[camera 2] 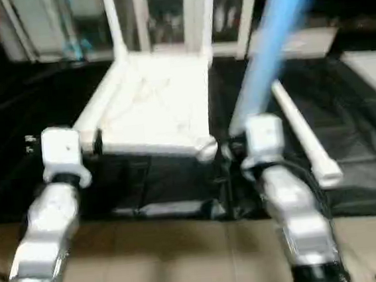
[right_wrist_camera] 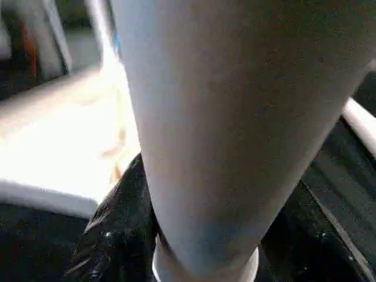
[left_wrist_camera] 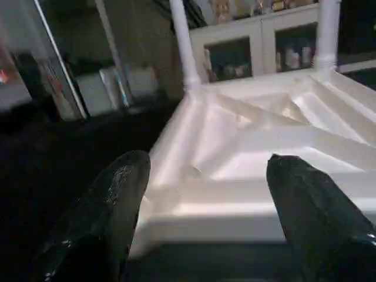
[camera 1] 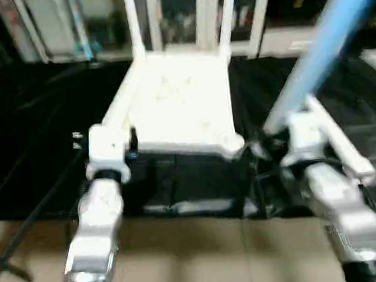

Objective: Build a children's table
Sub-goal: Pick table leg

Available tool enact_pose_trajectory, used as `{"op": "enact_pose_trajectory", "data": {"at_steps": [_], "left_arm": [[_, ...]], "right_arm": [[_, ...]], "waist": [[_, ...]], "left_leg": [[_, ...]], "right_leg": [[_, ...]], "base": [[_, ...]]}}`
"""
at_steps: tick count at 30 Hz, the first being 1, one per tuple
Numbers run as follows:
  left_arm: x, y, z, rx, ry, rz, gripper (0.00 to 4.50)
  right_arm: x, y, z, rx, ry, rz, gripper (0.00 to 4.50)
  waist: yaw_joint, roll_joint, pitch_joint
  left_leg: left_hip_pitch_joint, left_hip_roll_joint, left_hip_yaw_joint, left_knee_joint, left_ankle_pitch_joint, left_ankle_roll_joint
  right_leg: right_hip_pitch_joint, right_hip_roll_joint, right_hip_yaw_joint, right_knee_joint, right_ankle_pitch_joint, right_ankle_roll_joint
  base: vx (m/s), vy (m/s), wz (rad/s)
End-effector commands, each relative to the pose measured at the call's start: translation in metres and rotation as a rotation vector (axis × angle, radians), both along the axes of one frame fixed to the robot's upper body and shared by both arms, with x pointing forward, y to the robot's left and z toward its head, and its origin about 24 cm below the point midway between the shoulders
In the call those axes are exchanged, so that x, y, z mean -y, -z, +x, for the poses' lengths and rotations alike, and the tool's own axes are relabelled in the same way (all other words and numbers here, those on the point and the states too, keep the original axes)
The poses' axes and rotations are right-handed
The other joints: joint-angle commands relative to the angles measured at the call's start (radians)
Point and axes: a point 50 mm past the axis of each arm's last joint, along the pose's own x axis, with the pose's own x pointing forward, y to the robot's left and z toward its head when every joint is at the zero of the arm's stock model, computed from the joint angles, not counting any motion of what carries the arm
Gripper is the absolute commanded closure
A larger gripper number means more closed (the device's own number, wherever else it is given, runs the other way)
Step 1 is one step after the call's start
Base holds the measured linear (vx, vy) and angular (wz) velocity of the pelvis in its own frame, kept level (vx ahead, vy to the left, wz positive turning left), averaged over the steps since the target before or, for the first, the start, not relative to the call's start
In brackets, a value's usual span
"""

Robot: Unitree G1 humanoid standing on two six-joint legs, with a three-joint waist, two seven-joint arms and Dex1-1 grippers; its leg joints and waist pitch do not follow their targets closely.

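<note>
Holding a long white leg [camera 1: 328, 41] in my right gripper [right_wrist_camera: 202, 247], I am seeing its black fingers [right_wrist_camera: 114, 235] pressed against the tube on both sides, close to its collared end. The leg is rising up and away to the right, well tilted, so I am judging that the first thing to do well is to bring it nearer upright before I go for a socket. My left gripper [left_wrist_camera: 205, 217] is standing wide and empty, its fingers [left_wrist_camera: 111, 205] just short of the tabletop's near-left corner.

The tabletop [camera 1: 185, 108] is lying underside up on the black-covered worktable [camera 1: 35, 149], ribs showing, with two legs [camera 1: 132, 20] already standing in the far corner sockets. The near-right corner [camera 1: 231, 143] is sitting just left of my right hand, and that is where I am aiming. Another leg [camera 2: 304, 136] is lying loose on the cover to the right.

I am planning to steady the top with the left gripper while I am lowering the collared end squarely into the socket, since a slanted entry is likely to jam.
</note>
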Motion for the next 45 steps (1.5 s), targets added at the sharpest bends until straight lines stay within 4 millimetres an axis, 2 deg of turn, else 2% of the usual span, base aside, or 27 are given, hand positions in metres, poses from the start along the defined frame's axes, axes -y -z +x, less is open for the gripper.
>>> {"op": "enact_pose_trajectory", "data": {"at_steps": [1,4,8,12,13,16,17,18,20,21,22,23,25,26,27,28,30,32,33,35,36,37,39,41,42,43,45], "left_arm": [[-0.001,-0.006,0.004,0.047,0.034,-0.082,0.91],[0.010,-0.005,0.004,0.066,0.093,-0.124,0.91],[0.026,-0.007,0.001,0.086,0.172,-0.111,0.91],[0.035,-0.008,0.005,0.112,0.210,-0.079,0.91],[0.035,-0.007,0.006,0.113,0.209,-0.068,0.91],[0.031,-0.014,0.002,0.134,0.191,-0.039,0.91],[0.030,-0.015,0.002,0.138,0.189,-0.035,0.91],[0.027,-0.015,0.001,0.139,0.176,-0.031,0.91],[0.023,-0.016,0.002,0.140,0.158,-0.026,0.91],[0.022,-0.017,0.002,0.145,0.160,-0.026,0.91],[0.021,-0.019,0.002,0.149,0.163,-0.026,0.91],[0.021,-0.021,0.003,0.151,0.165,-0.024,0.91],[0.021,-0.018,0.004,0.147,0.169,-0.019,0.91],[0.021,-0.016,0.004,0.141,0.166,-0.010,0.91],[0.022,-0.016,0.003,0.139,0.173,-0.010,0.91],[0.023,-0.017,0.002,0.138,0.178,-0.017,0.91],[0.025,-0.017,-0.002,0.132,0.183,-0.018,0.91],[0.026,-0.016,-0.002,0.129,0.182,-0.015,0.91],[0.028,-0.016,-0.002,0.130,0.187,-0.017,0.91],[0.029,-0.016,-0.001,0.133,0.194,-0.029,0.91],[0.031,-0.013,-0.001,0.113,0.223,-0.048,0.91],[0.032,-0.011,-0.001,0.095,0.237,-0.051,0.91],[0.035,-0.008,-0.006,0.068,0.304,-0.076,0.91],[0.036,-0.006,-0.010,0.059,0.377,-0.083,0.91],[0.036,-0.005,-0.012,0.050,0.412,-0.075,0.91],[0.036,-0.004,-0.013,0.043,0.433,-0.068,0.91],[0.031,-0.004,-0.011,0.030,0.457,-0.094,0.91]], "right_arm": [[-0.003,-0.015,-0.005,0.069,-0.034,0.049,2.62],[-0.003,-0.003,-0.012,0.033,-0.026,0.038,2.62],[-0.008,0.000,-0.011,0.019,-0.046,0.021,2.62],[-0.008,-0.010,-0.006,0.027,-0.099,0.044,2.62],[-0.006,-0.010,-0.005,0.025,-0.101,0.041,2.62],[-0.004,-0.017,-0.001,0.034,-0.106,0.013,2.62],[-0.003,-0.017,-0.001,0.036,-0.110,0.003,2.62],[-0.003,-0.017,0.000,0.035,-0.116,-0.003,2.62],[-0.004,-0.018,0.003,0.032,-0.121,0.003,2.62],[-0.005,-0.019,0.004,0.037,-0.135,0.003,2.62],[-0.007,-0.021,0.005,0.042,-0.151,0.001,2.62],[-0.008,-0.023,0.005,0.046,-0.158,-0.003,2.62],[-0.008,-0.021,0.006,0.050,-0.157,-0.028,2.62],[-0.007,-0.018,0.006,0.043,-0.140,-0.044,2.62],[-0.006,-0.017,0.006,0.036,-0.127,-0.050,2.62],[-0.006,-0.017,0.006,0.032,-0.124,-0.040,2.62],[-0.011,-0.019,0.005,0.033,-0.169,-0.017,2.62],[-0.011,-0.019,0.005,0.031,-0.184,-0.027,2.62],[-0.010,-0.019,0.005,0.031,-0.186,-0.031,2.62],[-0.009,-0.019,0.007,0.031,-0.185,-0.030,2.62],[-0.003,-0.017,0.008,0.028,-0.174,-0.033,2.62],[-0.001,-0.017,0.008,0.022,-0.164,-0.027,2.62],[0.000,-0.020,0.007,0.016,-0.198,0.009,2.62],[-0.002,-0.020,0.005,0.005,-0.259,0.014,2.62],[-0.003,-0.020,0.003,0.001,-0.291,0.010,2.62],[-0.004,-0.021,0.002,-0.001,-0.322,0.020,2.62],[-0.005,-0.023,0.001,0.000,-0.379,0.030,2.62]], "waist": [[0.023,-0.020,-0.045],[0.003,-0.013,-0.039],[-0.036,-0.004,-0.015],[-0.087,0.019,-0.004],[-0.096,0.000,-0.005],[-0.048,-0.047,-0.022],[-0.041,-0.049,-0.028],[-0.037,-0.031,-0.044],[-0.051,-0.010,-0.058],[-0.095,0.011,-0.079],[-0.127,-0.002,-0.090],[-0.122,-0.006,-0.090],[-0.109,-0.040,-0.074],[-0.104,-0.059,-0.070],[-0.077,-0.127,-0.073],[-0.027,-0.124,-0.068],[-0.019,-0.106,-0.045],[-0.011,-0.089,-0.038],[-0.013,-0.060,-0.021],[-0.031,0.029,-0.027],[-0.077,0.021,-0.042],[-0.067,0.013,-0.061],[-0.058,-0.003,-0.072],[-0.038,-0.043,-0.079],[-0.032,-0.073,-0.074],[-0.013,-0.081,-0.073],[-0.010,-0.046,-0.069]], "left_leg": [[-0.003,0.078,0.006,-0.059,-0.003,0.020],[0.039,0.113,0.028,-0.100,-0.332,-0.028],[0.119,0.113,0.030,-0.110,-0.722,-0.050],[0.132,0.141,0.000,-0.198,-0.913,-0.066],[0.144,0.124,0.015,-0.176,-0.859,-0.055],[0.039,0.070,0.078,-0.058,-0.268,0.067],[0.022,0.071,0.073,-0.042,-0.195,0.091],[0.013,0.075,0.070,-0.074,-0.072,0.114],[0.072,0.087,0.049,-0.107,-0.023,0.134],[0.220,0.141,-0.043,-0.115,0.089,0.271],[0.312,0.212,-0.132,-0.105,0.185,0.476],[0.313,0.224,-0.137,-0.088,0.255,0.524],[0.254,0.166,-0.073,-0.096,0.294,0.488],[0.232,0.102,-0.025,-0.079,0.223,0.417],[0.127,-0.035,0.066,-0.034,-0.008,0.309],[0.053,-0.064,0.058,0.100,-0.186,0.204],[-0.023,0.002,0.015,0.150,-0.044,0.047],[-0.021,0.027,0.013,0.124,0.022,0.022],[-0.027,0.059,0.014,0.052,0.105,0.039],[0.064,0.116,-0.016,-0.109,-0.096,0.041],[0.126,0.192,-0.098,-0.142,-0.402,0.100],[0.165,0.203,-0.114,-0.111,-0.294,0.187],[0.146,0.177,-0.088,-0.047,0.384,0.326],[0.110,0.120,-0.047,0.008,0.919,0.262],[0.066,0.081,-0.017,0.009,0.781,0.219],[0.004,0.044,0.018,-0.013,0.349,0.163],[0.013,0.073,0.014,-0.043,0.133,0.106]], "right_leg": [[0.031,-0.120,0.070,-0.153,-0.414,0.038],[0.016,-0.081,0.042,-0.140,-0.412,-0.079],[0.022,-0.050,-0.017,-0.195,-0.646,-0.066],[0.087,-0.028,-0.044,-0.130,-0.349,-0.052],[0.079,-0.048,-0.030,-0.168,-0.384,-0.071],[0.184,-0.149,0.070,-0.254,-0.737,-0.076],[0.197,-0.154,0.077,-0.254,-0.737,-0.078],[0.201,-0.089,0.030,-0.228,-0.526,-0.108],[0.167,-0.026,-0.016,-0.187,-0.290,-0.113],[0.055,0.014,-0.059,-0.088,-0.124,-0.088],[-0.061,-0.008,-0.049,0.007,-0.179,0.012],[-0.090,-0.023,-0.038,0.035,-0.166,0.050],[-0.131,-0.051,0.004,0.036,0.015,0.052],[-0.106,-0.054,0.017,-0.030,0.115,0.002],[0.046,-0.063,0.092,-0.102,0.113,-0.016],[0.136,-0.172,0.205,-0.170,-0.158,-0.138],[0.172,-0.188,0.156,-0.155,-0.134,-0.298],[0.154,-0.180,0.118,-0.178,-0.110,-0.357],[0.136,-0.144,0.051,-0.196,-0.217,-0.350],[0.113,-0.002,-0.058,-0.136,-0.290,-0.182],[0.036,0.026,-0.053,0.012,-0.201,-0.105],[-0.015,0.005,-0.031,0.036,-0.102,-0.045],[-0.054,-0.020,-0.005,0.027,0.083,0.046],[-0.055,-0.071,0.057,-0.059,0.380,0.057],[-0.026,-0.093,0.078,-0.091,0.443,0.054],[0.042,-0.127,0.082,-0.075,0.628,-0.024],[0.047,-0.108,0.060,-0.076,0.536,-0.123]], "base": [[-0.048,-0.094,-0.05],[0.000,0.000,0.00],[0.006,0.016,-0.02],[0.050,0.069,-0.16],[0.066,0.028,-0.09],[0.116,-0.002,-0.09],[0.145,0.003,-0.01],[0.145,0.003,-0.01],[0.212,0.024,0.00],[0.246,0.024,0.02],[0.262,-0.009,0.00],[0.214,-0.048,-0.08],[0.203,-0.056,-0.08],[0.092,-0.060,-0.02],[0.092,-0.060,-0.02],[0.114,-0.023,0.18],[0.204,-0.014,0.07],[0.179,0.000,-0.08],[0.175,0.019,-0.05],[0.189,0.122,-0.02],[0.187,0.153,-0.05],[0.173,0.120,-0.03],[0.172,0.079,0.10],[0.068,0.022,0.00],[0.000,0.000,0.00],[0.000,0.000,0.00],[0.000,0.000,0.00]]}}
